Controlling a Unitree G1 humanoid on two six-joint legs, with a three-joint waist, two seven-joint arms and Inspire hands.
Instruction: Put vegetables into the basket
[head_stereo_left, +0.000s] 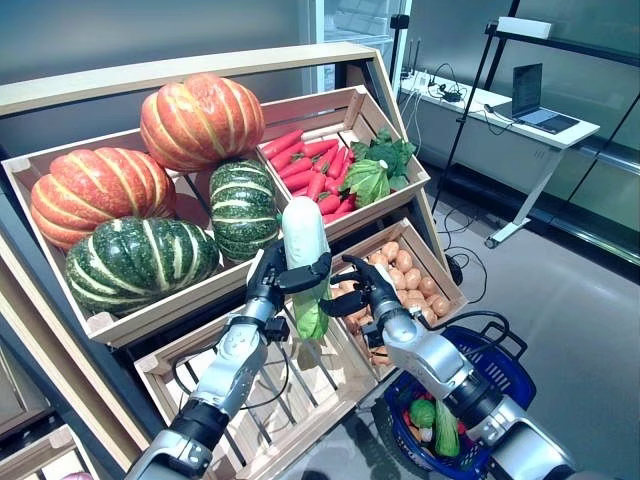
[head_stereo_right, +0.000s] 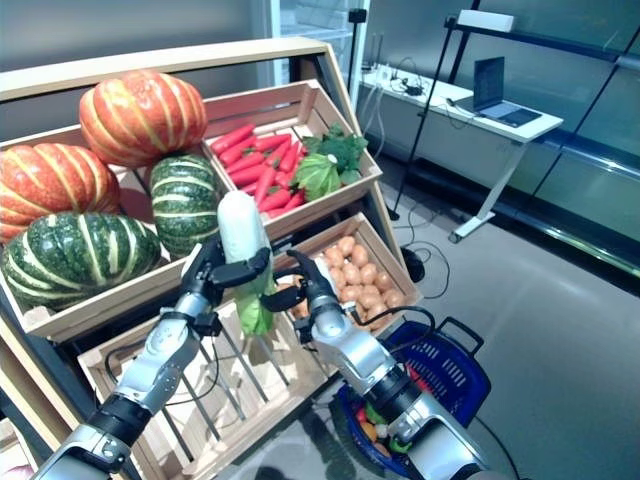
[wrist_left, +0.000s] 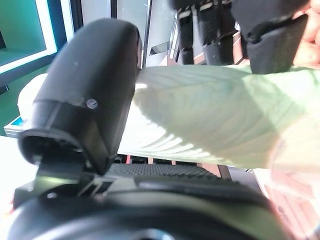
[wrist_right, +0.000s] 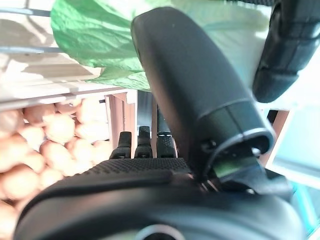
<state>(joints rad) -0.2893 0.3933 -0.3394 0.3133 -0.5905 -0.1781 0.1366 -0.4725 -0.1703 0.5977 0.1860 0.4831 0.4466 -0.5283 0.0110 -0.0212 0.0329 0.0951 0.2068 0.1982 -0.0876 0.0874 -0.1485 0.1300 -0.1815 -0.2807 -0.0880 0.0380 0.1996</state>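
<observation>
A napa cabbage (head_stereo_left: 304, 250) is grasped upright above the wooden crates by the curled fingers of the left hand (head_stereo_left: 268, 278), while the right hand (head_stereo_left: 368, 293), fingers relaxed, is held beside it, seemingly to receive it for the blue basket (head_stereo_left: 505, 372)

place: mock grocery shop in lab | evidence: wooden produce stand (head_stereo_left: 200, 75), shopping basket (head_stereo_left: 500, 365), laptop desk (head_stereo_left: 520, 115)

Head stereo pair looking down at produce shelf (head_stereo_left: 200, 70), wrist cameras close on cabbage (wrist_left: 210, 115)
</observation>
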